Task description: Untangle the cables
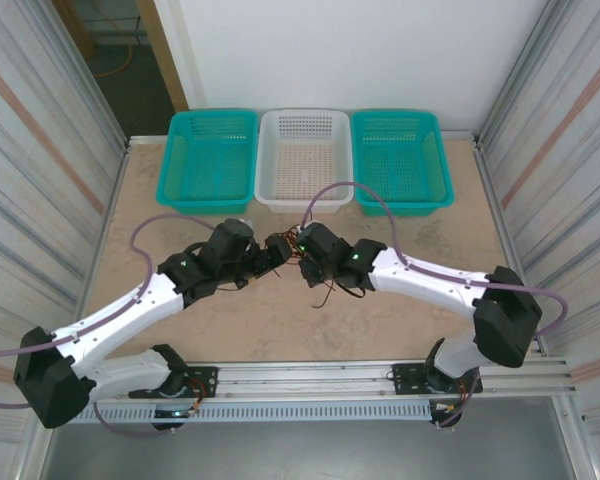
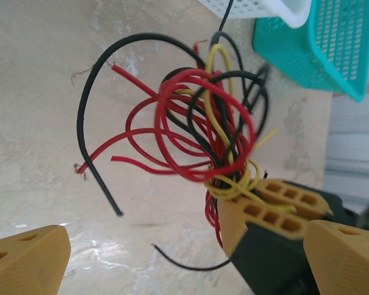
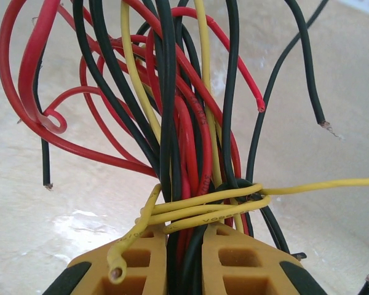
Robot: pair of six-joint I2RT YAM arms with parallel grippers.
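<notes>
**Cables pinched in one gripper, the other wide**

At the middle of the table, between the two arms, the right gripper is clamped on the base of the bundle. The left gripper stands wide and empty just beside it. The strands fan out from the pinch, their long axis running straight out of the jaws toward the left gripper. They look light, springy and slick. A yellow wire binds the neck, so a free red or black end seems the better hold.

From 7 o'clock in the top view the left arm reaches to centre, and the right arm reaches in from 5 o'clock. The left gripper points toward 3 o'clock with its jaws wide apart. The right gripper points toward 9 o'clock, pinched on the cables.
</notes>
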